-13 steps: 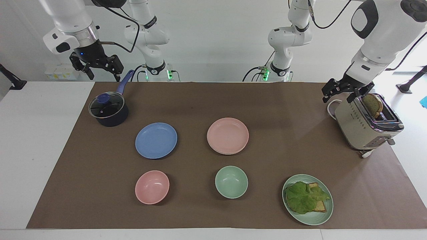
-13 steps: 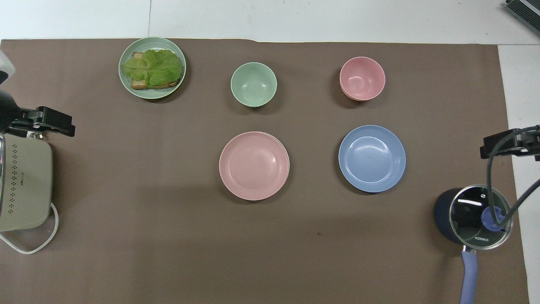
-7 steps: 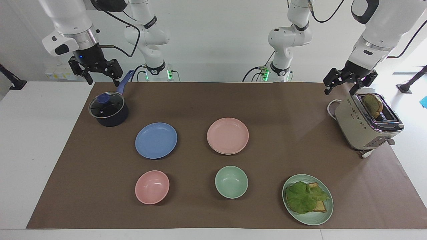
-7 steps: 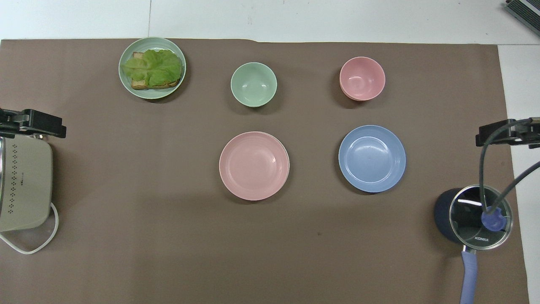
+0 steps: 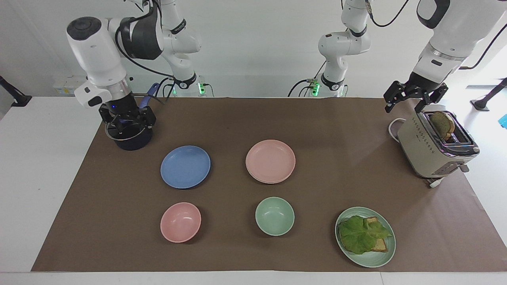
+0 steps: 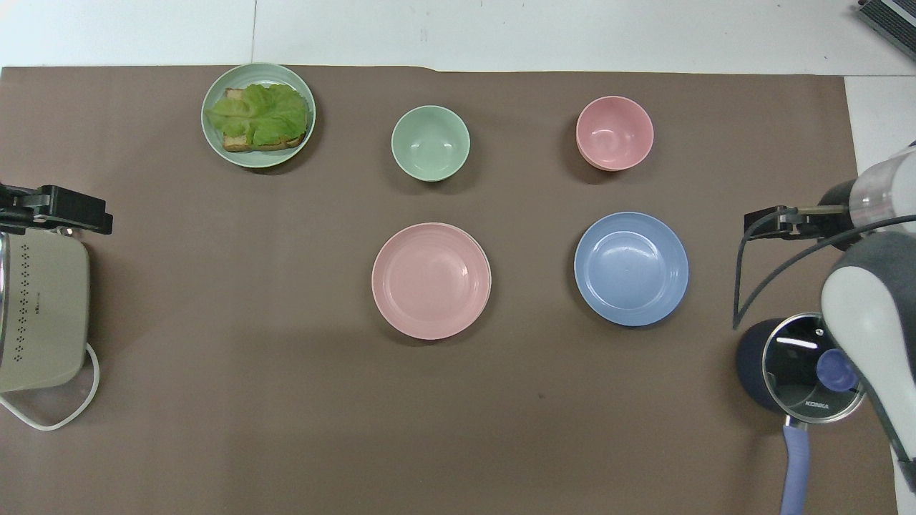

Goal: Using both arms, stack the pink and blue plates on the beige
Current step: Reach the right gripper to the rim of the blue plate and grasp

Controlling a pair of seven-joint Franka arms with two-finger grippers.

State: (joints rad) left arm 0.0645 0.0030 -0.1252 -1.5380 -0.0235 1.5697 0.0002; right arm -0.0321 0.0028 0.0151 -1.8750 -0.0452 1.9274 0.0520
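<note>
Facing view: blue plate (image 5: 185,166) lies well apart from both jaws, which stand apart.

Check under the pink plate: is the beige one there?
Not visible. No rim of a beige plate peeks out beneath the pink plate on any edge. The blue plate lies separately beside it.

Robot lab: white arms (image 5: 99,59) at bare white table (image 5: 47,158); brown mat (image 5: 237,118); staged kitchenware.
</note>
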